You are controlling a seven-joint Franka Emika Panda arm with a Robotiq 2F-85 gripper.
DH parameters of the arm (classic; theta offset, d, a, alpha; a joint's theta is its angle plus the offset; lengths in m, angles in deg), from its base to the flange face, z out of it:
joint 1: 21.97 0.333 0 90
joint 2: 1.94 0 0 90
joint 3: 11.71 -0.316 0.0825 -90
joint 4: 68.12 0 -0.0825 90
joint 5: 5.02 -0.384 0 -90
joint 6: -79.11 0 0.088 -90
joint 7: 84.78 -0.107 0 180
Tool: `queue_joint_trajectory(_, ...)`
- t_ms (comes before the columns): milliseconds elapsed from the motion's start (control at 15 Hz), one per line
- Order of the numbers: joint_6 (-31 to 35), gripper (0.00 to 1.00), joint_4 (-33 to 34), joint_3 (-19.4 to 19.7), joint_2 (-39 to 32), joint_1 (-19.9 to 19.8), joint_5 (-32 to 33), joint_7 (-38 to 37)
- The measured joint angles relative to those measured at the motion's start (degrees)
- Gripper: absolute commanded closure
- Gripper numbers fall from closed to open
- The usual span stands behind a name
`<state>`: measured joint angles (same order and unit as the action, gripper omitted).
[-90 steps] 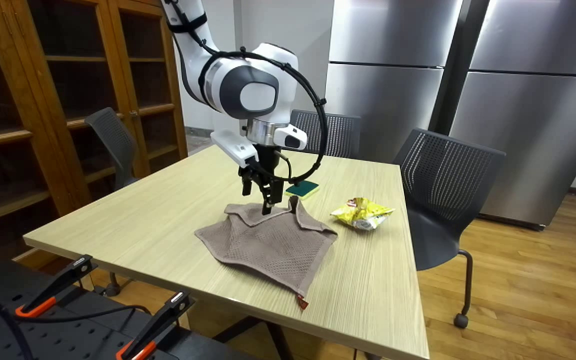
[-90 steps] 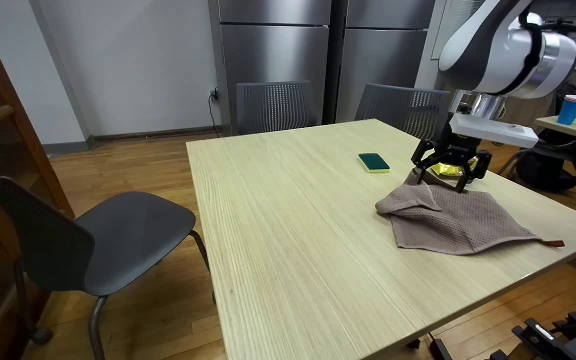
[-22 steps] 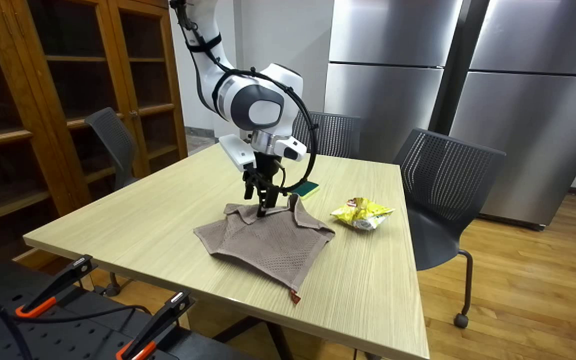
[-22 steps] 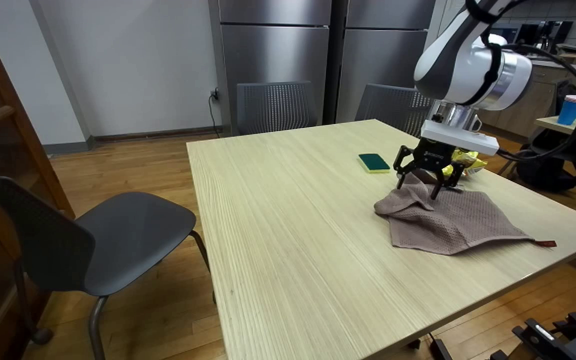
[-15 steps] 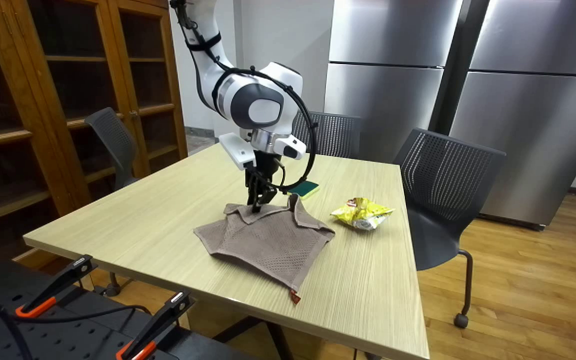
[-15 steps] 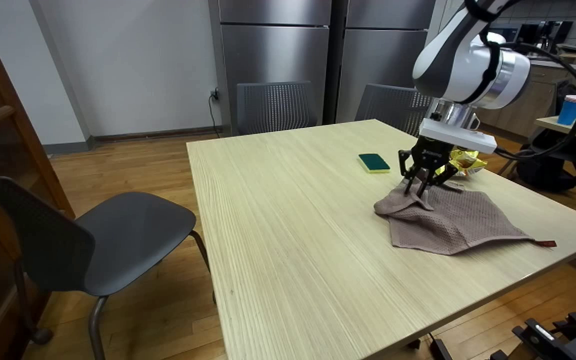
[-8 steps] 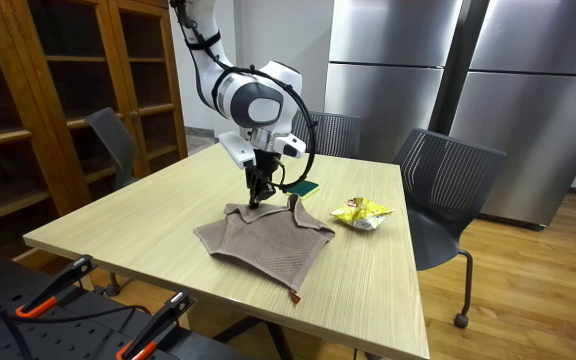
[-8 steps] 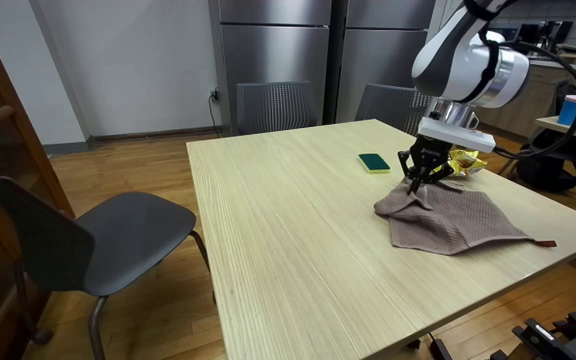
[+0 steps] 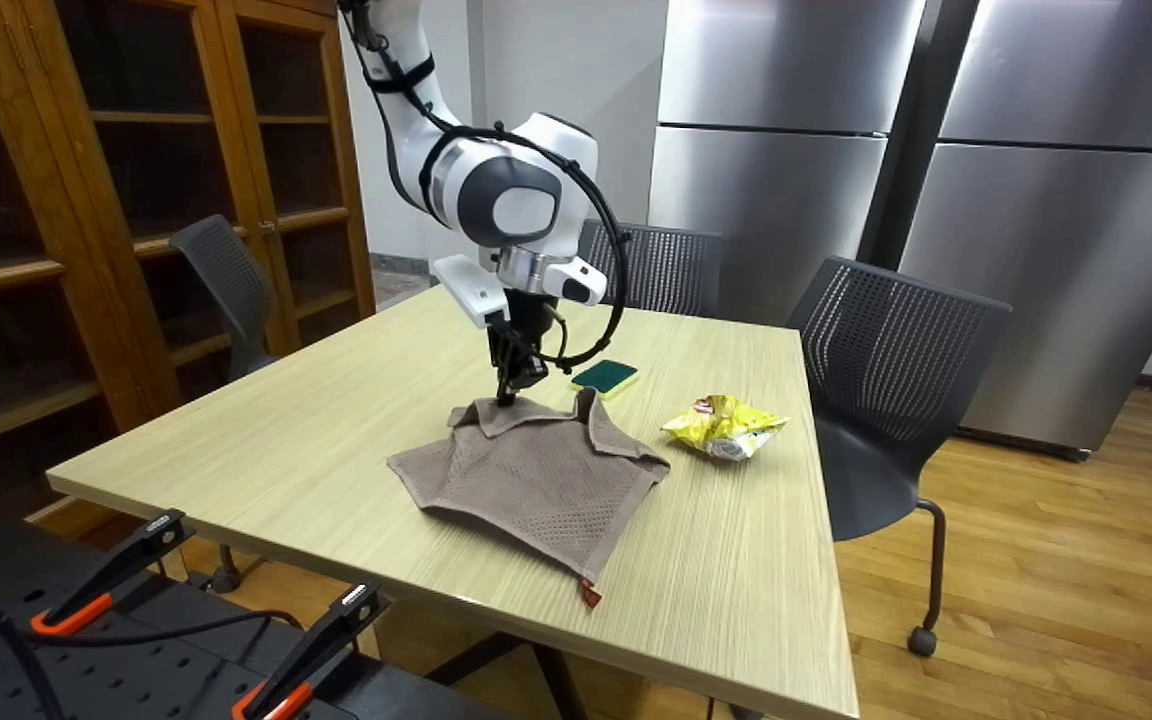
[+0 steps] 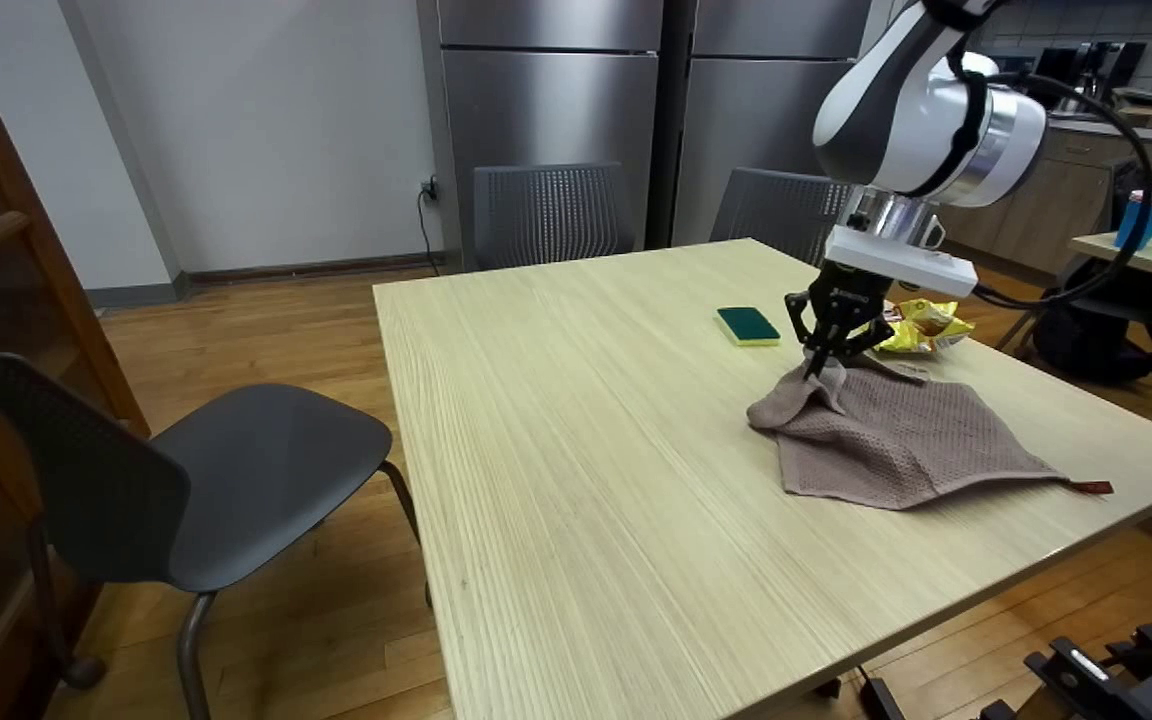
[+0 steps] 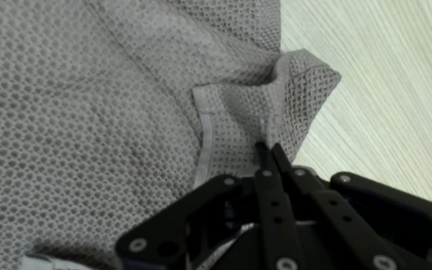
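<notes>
Table (image 9: 336,430): pale wood-grain top, straight-edged
Room: plank floor (image 9: 1066,560), wooden glass-door cabinet (image 9: 228,130), pale wall (image 10: 276,110)
Count in an exterior view: two fridges (image 9: 771,190), three chairs (image 9: 896,360), one cloth (image 9: 551,480), one sponge (image 9: 604,377), one packet (image 9: 726,425)
Gripper (image 11: 269,145): fingers drawn together, pinching a fold near the cloth's edge
Cloth's place: on the table, near sponge and packet
Cloth's weave: taupe waffle, hemmed, red tab (image 9: 590,594) at one corner
Sponge: flat block, green over yellow
Packet: crumpled, shiny, yellow
</notes>
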<state>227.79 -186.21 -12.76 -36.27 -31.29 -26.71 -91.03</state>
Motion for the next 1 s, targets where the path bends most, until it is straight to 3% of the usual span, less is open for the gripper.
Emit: queue_joint_trajectory(1000,0.0,0.99,6.1,0.0,-1.5,2.3,0.0,-2.6)
